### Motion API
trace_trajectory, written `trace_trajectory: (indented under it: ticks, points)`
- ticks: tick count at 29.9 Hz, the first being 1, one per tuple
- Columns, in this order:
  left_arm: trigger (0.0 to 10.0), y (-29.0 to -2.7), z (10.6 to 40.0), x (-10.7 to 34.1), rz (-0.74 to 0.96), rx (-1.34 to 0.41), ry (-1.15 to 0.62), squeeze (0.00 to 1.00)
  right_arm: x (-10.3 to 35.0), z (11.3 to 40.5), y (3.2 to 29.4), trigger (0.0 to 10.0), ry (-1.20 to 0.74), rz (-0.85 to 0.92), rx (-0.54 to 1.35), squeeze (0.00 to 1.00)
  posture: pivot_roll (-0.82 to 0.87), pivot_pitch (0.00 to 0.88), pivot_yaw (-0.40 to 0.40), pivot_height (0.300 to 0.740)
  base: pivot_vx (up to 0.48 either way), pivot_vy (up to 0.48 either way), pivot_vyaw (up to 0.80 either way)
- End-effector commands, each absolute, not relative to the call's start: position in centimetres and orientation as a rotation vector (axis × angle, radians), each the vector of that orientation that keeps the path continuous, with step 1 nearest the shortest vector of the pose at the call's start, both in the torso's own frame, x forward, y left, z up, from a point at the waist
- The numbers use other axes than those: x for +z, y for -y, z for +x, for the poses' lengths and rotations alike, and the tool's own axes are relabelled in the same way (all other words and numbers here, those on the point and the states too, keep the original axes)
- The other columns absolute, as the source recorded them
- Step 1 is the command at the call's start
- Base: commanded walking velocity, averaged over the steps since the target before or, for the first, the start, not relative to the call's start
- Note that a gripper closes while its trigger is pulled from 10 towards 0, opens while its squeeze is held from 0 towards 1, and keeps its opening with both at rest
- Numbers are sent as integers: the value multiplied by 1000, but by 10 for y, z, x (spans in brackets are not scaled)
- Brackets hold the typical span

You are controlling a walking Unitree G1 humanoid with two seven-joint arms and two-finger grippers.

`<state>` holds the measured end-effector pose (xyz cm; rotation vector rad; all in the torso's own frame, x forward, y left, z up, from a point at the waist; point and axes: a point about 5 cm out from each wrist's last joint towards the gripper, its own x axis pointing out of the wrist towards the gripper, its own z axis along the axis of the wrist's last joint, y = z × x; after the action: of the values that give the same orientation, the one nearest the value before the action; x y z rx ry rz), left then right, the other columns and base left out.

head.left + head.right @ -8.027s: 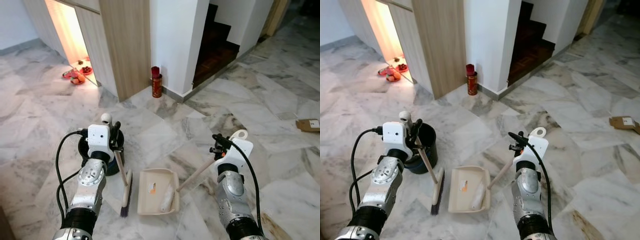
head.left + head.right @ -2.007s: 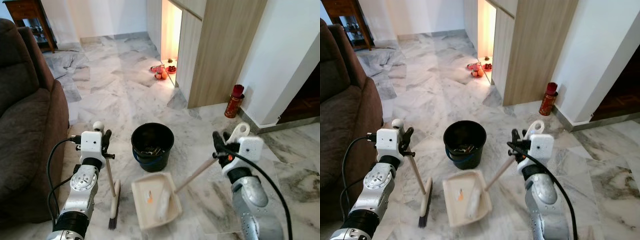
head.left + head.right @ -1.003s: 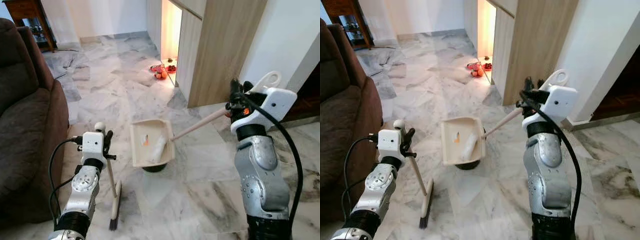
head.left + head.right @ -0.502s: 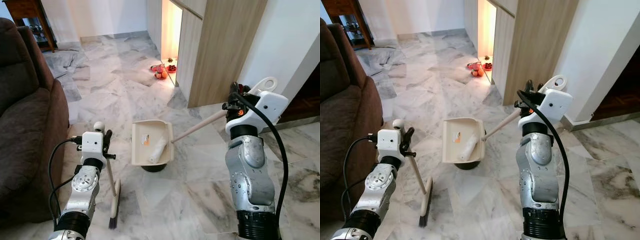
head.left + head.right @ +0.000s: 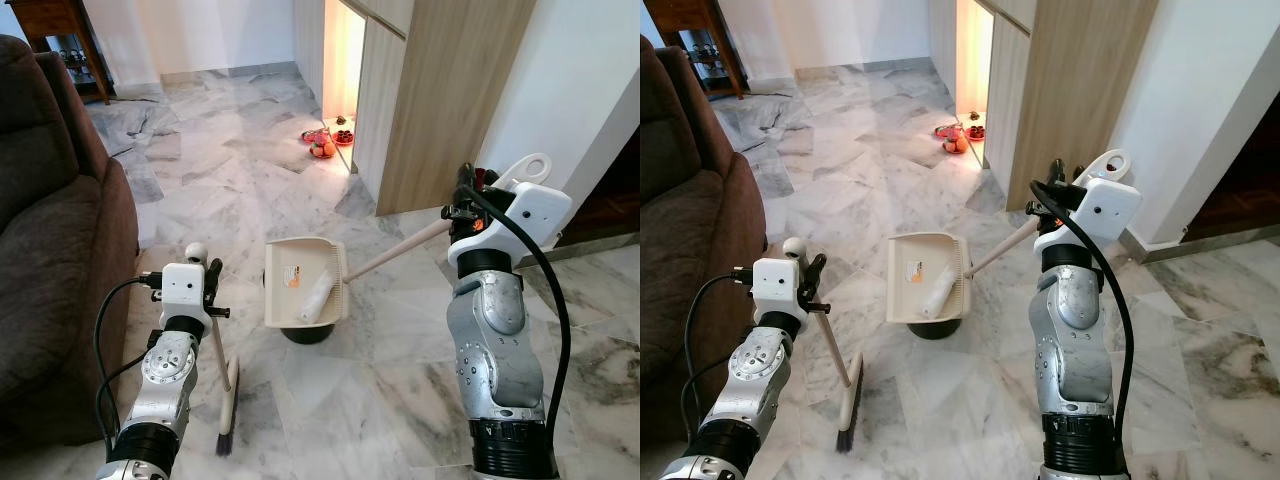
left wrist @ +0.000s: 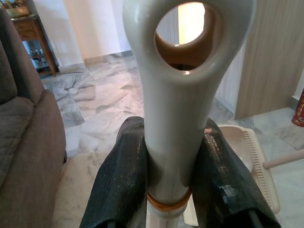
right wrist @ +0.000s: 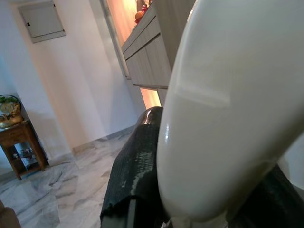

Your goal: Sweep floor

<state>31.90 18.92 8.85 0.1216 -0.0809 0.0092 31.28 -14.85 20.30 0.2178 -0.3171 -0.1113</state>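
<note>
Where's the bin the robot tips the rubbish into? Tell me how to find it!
Start at the big brown sofa, then look across the marble floor to its middle. The cream dustpan, held up by the right gripper, hangs there; the black bin peeks out beneath it. It is the one dark, round thing.

Cream dustpan [image 5: 304,281] held up in the air by its long handle, directly over the black bin [image 5: 308,333], white debris roll in the tray. Broom [image 5: 226,395] stands near-upright, bristles on the marble floor [image 5: 200,190], left of bin.
</note>
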Motion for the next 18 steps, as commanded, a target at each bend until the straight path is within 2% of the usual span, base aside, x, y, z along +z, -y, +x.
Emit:
trace_trajectory:
  ticks: [1, 18]
  points:
    - [10000, -193, 320, 98, 152, 18, 130, 0, 221, 313, 143, 10000, 404, 235, -88, 0, 13, 0, 9, 740, 0, 0, 0]
    - [10000, -193, 320, 98, 152, 18, 130, 0, 221, 313, 143, 10000, 404, 235, -88, 0, 13, 0, 9, 740, 0, 0, 0]
